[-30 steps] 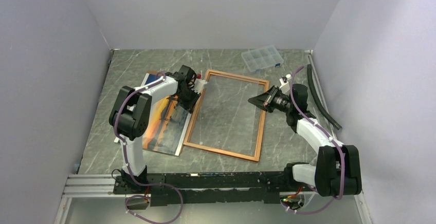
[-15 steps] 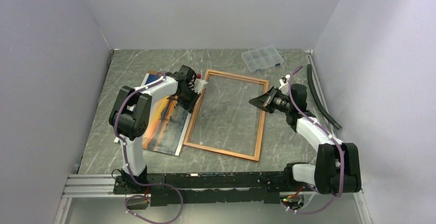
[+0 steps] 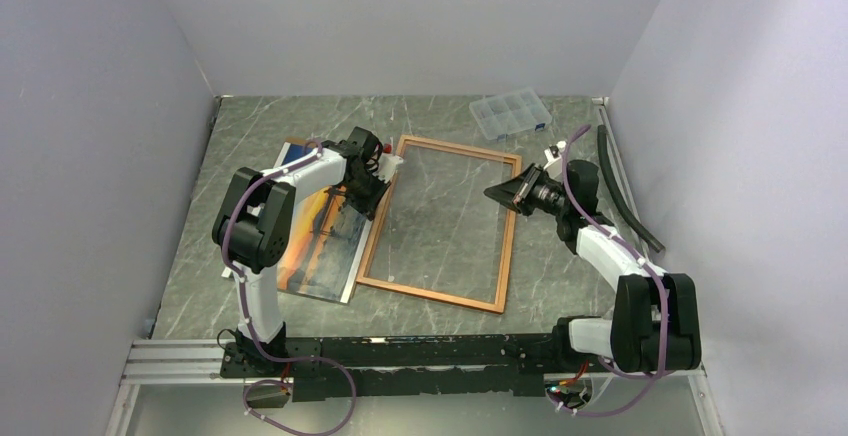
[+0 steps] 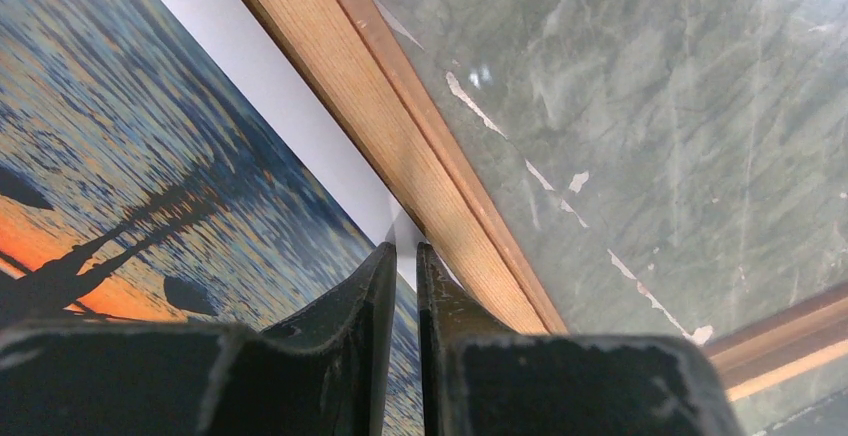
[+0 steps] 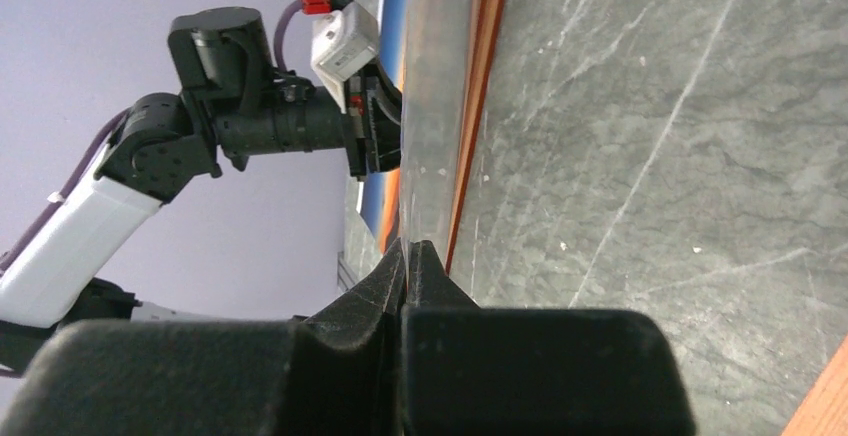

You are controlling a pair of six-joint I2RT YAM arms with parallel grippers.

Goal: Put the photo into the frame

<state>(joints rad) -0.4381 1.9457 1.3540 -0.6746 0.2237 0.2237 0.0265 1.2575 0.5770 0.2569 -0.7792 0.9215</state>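
Note:
The photo (image 3: 318,244), a sunset over blue water, lies face up on the table, left of the frame (image 3: 440,291). The frame has a thin reddish-brown border and a clear pane. My left gripper (image 3: 372,192) is at the photo's right edge, beside the frame's left rail. In the left wrist view its jaws (image 4: 402,246) are pinched narrowly on the photo's (image 4: 120,156) white margin, next to the wooden rail (image 4: 400,146). My right gripper (image 3: 496,194) sits at the frame's right side. Its jaws (image 5: 410,243) are shut on the edge of the clear pane (image 5: 435,76), beside the border (image 5: 480,86).
A small clear compartment box (image 3: 510,114) stands at the back right. A long black strip (image 3: 625,191) lies along the right wall. The arms' mounting rail (image 3: 400,356) runs along the near edge, and walls close in on three sides.
The left jaws have narrowed slightly on the photo's edge. The right gripper has shifted a little toward the back, still shut.

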